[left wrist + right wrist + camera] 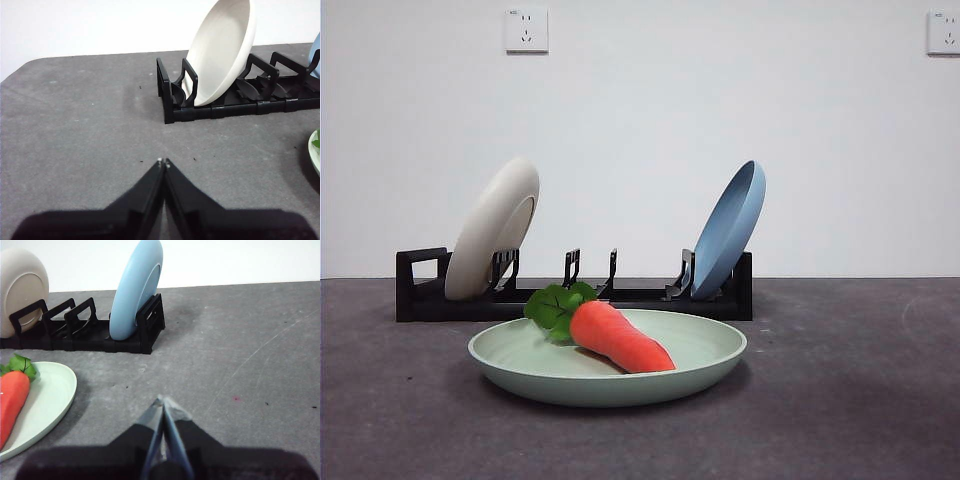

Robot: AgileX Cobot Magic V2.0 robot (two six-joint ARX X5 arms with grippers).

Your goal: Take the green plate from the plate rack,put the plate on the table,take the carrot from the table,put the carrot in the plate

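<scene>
Lying on the green plate (530, 362) is the carrot (618, 338). Its orange body points toward the front and a bit to one side, and its green leaves rest near the back rim. The plate sits flat on the grey surface (850, 400), just in front of the rack (422, 290).

The rack is long, low and black. A cream plate (492, 228) leans in a slot near the end with the loop. A blue plate (730, 228) leans in a slot at the other end. The slots between them hold no plate. Both plates tilt the same way.

On the white wall (640, 130) behind, there are two sockets (526, 29), one near the top right corner and one at the top, left of the middle.

The left pincer (164, 161) is low over the bare surface, well apart from the rack. Its two black jaws are pressed tip to tip and hold nothing. The cream plate and the loop end of the rack stand ahead of it, and a small bit of the green plate shows at the side.

The right pincer (163, 401) is also low over the surface, near the green plate but not touching it. Its jaws meet at the tips too, with nothing between them. The blue plate stands in the rack ahead of it.
</scene>
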